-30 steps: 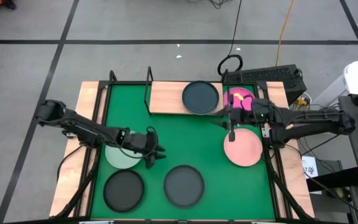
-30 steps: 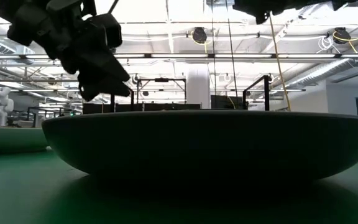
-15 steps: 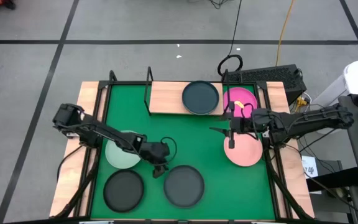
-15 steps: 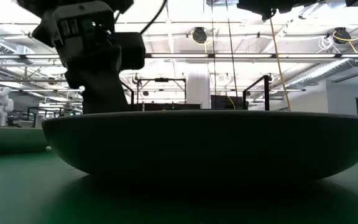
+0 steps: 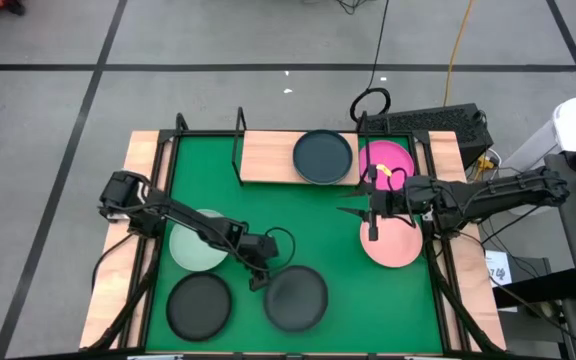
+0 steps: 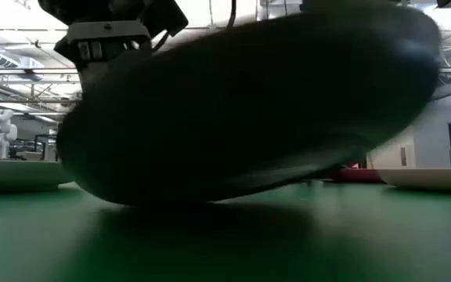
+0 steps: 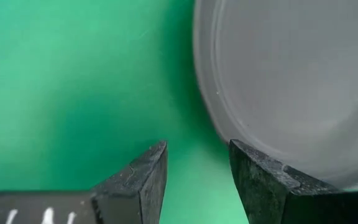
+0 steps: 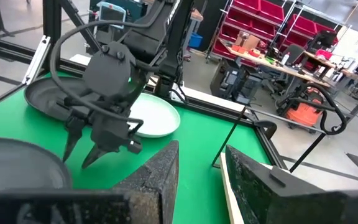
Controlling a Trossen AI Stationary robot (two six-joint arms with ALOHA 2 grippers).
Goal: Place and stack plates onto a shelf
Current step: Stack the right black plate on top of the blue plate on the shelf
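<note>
A dark grey plate point(image 5: 296, 298) sits near the front edge of the green mat; in the low view this plate point(image 6: 241, 110) is tilted, its left part on the mat and its right side raised. My left gripper point(image 5: 258, 278) stands open at its left rim, pointing steeply down. My right gripper point(image 5: 368, 222) hovers open and level over a light pink plate point(image 5: 396, 242), holding nothing. The shelf point(image 5: 268, 158) at the far edge carries one dark plate point(image 5: 322, 157). A magenta plate point(image 5: 388, 158), a mint plate point(image 5: 194, 248) and another dark plate point(image 5: 200, 306) lie on the mat. My left gripper meets the dark grey plate's left rim point(image 7: 248, 148) with one fingertip point(image 7: 260, 180); the other finger stands over bare mat. The fingers slant down from the table's left. The plate is tipped, resting on its left part with the opposite side off the mat.
Black metal rails point(image 5: 446, 290) frame the mat on both sides, and the shelf's rod uprights point(image 5: 239, 140) rise at the far edge. Bare green mat point(image 5: 298, 220) lies between the two arms. A cable loop point(image 5: 370, 102) and a keyboard point(image 5: 438, 122) sit beyond the table.
My left gripper has moved toward the table's right and near edges and sunk, tipping steeper, to the dark grey plate's left rim. That plate, flat before, now tilts with its right side lifted and its left part on the mat.
</note>
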